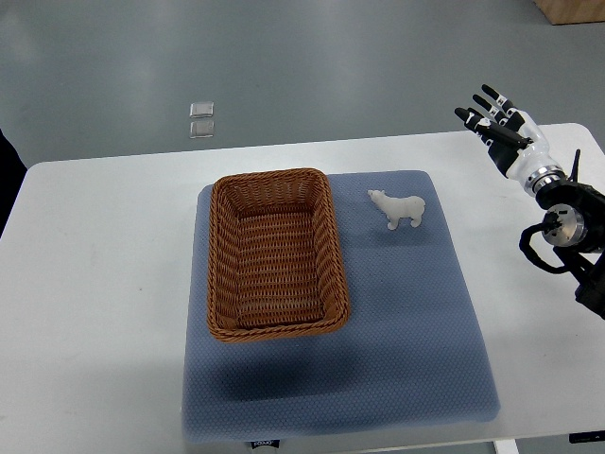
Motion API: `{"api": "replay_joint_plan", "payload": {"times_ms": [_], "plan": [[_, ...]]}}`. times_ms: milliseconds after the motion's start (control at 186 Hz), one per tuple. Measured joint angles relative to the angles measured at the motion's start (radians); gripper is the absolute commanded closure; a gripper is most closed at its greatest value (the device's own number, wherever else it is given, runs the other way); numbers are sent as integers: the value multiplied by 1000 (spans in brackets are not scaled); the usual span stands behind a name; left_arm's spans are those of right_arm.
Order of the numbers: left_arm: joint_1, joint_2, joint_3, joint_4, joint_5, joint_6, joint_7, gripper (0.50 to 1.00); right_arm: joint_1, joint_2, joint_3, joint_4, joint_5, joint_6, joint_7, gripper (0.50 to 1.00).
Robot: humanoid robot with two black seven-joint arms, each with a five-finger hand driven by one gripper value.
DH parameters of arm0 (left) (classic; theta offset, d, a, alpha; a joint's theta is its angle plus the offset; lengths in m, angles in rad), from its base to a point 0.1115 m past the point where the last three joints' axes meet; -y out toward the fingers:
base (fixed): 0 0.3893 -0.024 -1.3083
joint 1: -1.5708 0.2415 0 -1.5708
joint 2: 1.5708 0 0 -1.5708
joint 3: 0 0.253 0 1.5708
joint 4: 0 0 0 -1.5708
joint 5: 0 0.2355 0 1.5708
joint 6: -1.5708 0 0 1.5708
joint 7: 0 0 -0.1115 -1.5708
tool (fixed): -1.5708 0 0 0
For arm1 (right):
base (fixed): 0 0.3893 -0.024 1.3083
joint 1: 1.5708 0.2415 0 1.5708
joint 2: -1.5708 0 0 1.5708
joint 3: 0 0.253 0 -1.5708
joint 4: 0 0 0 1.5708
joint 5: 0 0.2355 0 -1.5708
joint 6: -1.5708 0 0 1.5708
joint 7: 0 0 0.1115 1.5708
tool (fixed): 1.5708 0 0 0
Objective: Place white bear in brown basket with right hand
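Observation:
A small white bear [400, 208] stands on the blue mat [416, 312], just right of the brown wicker basket [223, 246]. The basket holds nothing. My right hand [493, 117] hovers at the table's far right, up and to the right of the bear and well apart from it. Its fingers are spread and hold nothing. Only a black bit of the left arm shows at the left edge.
The mat lies on a white table [95, 284]. Two small clear squares [201, 119] lie on the grey floor beyond the far edge. A wooden corner [572, 9] shows at the top right.

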Motion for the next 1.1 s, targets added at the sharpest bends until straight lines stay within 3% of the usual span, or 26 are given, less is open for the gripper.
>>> {"api": "replay_joint_plan", "payload": {"times_ms": [1099], "plan": [[4,0,-2,4,0,3,-5,500,8,-1,-2,1,0,0,2,576]]}}
